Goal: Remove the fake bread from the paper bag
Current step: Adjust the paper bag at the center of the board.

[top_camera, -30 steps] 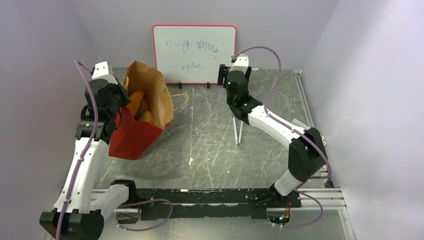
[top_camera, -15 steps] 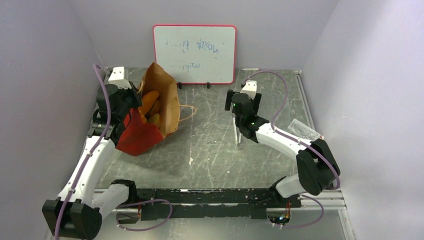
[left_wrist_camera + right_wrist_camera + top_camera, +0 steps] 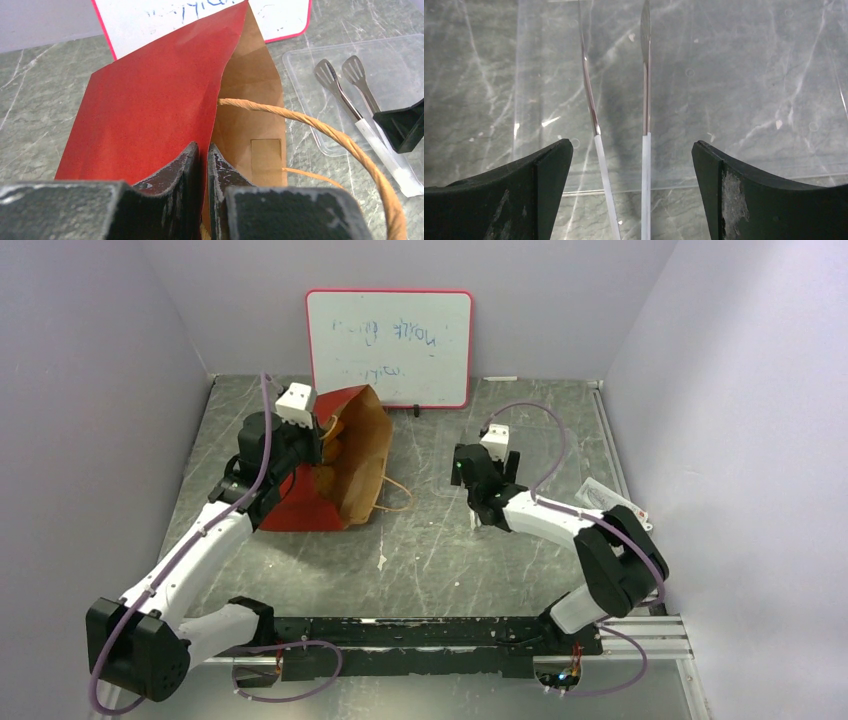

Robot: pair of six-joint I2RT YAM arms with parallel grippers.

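Because the left fingers (image 3: 172,172) pinched only the red wall of the paper bag (image 3: 360,450), tipped on the surface (image 3: 450,560) with the fake bread inside, the paper could tear or slip; the right fingers (image 3: 544,170) gaped astride the tongs (image 3: 645,75).

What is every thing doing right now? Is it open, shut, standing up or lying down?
paper bag, tipped over, mouth open, rim pinched.
left gripper, jaws shut on the paper bag.
right gripper, jaws open, holding nothing.
tongs, lying on the clear tray, arms apart, under the right gripper.
whiteboard, standing against the back wall.
fake bread, lying inside the paper bag.
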